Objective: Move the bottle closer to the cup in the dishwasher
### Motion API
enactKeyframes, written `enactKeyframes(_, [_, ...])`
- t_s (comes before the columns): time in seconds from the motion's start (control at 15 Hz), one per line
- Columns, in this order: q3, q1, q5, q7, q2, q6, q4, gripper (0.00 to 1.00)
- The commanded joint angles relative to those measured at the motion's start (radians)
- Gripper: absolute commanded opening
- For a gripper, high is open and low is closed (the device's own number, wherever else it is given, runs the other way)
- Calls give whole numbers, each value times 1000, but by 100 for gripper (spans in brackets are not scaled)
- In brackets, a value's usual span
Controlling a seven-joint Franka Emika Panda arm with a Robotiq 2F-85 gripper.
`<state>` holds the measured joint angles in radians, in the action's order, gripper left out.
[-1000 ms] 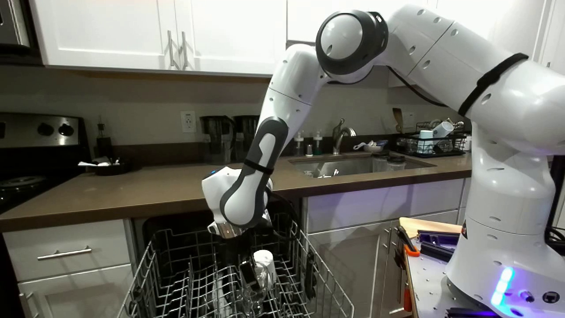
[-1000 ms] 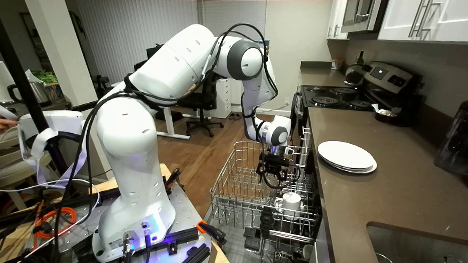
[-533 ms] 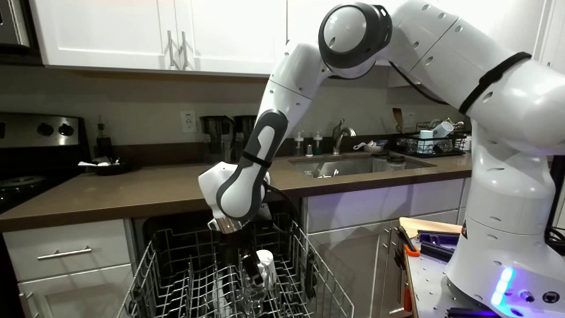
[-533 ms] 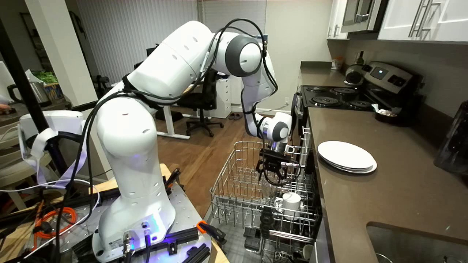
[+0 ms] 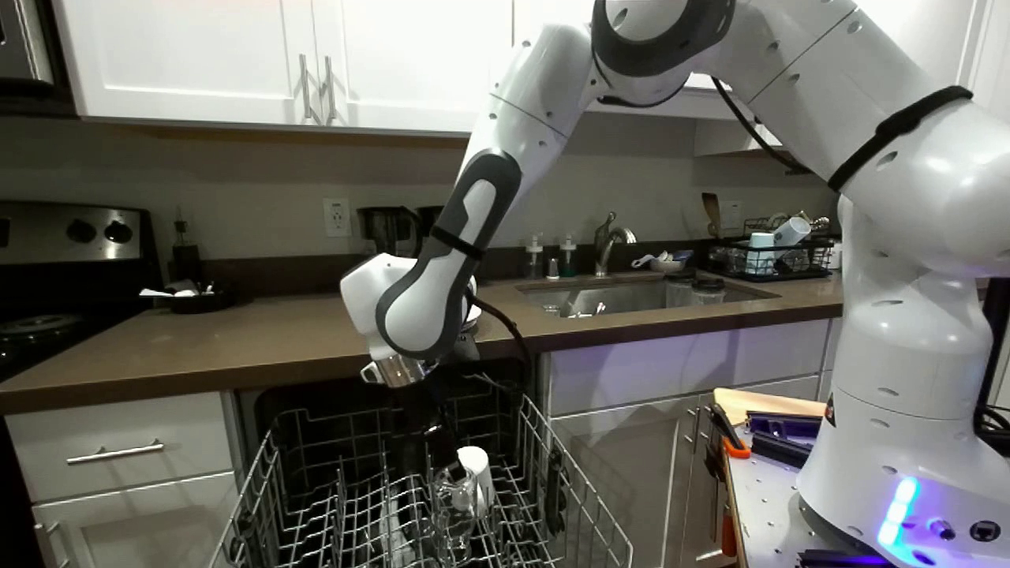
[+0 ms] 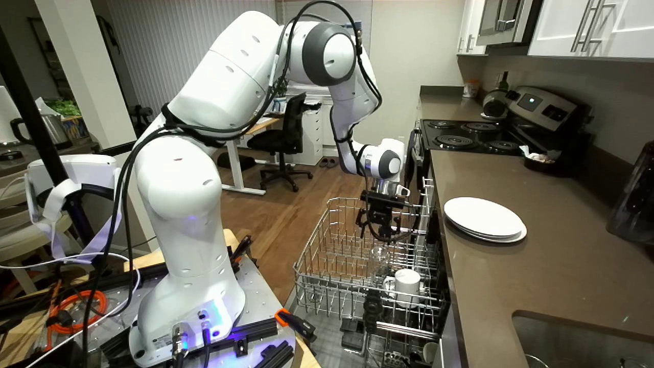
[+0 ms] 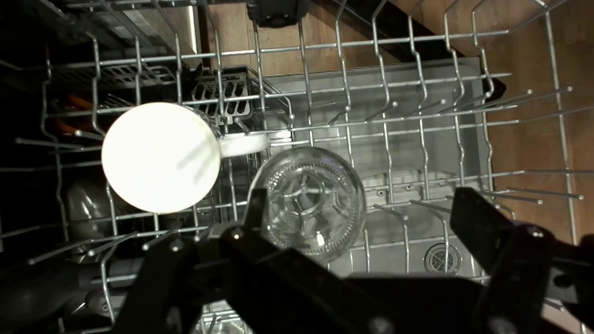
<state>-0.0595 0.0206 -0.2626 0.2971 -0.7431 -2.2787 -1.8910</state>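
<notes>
Evidently the claw (image 7: 361, 204) has just risen, released and holding nothing; the clear glass bottle (image 7: 308, 199) stands in the dishwasher rack (image 7: 386, 125), just beside the white cup (image 7: 160, 157). Placement, I judge, is complete; withdrawal alone remains.

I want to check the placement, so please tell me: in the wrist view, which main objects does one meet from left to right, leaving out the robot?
White mug, clear glass bottle, round grilled disc.
</notes>
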Motion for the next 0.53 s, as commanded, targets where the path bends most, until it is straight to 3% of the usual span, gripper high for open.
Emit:
enactKeyframes(0.0, [19,51,-27,-72,132,5,-118,100])
enactKeyframes(0.47, [43,165,-153,-302,391,-60,-366,100])
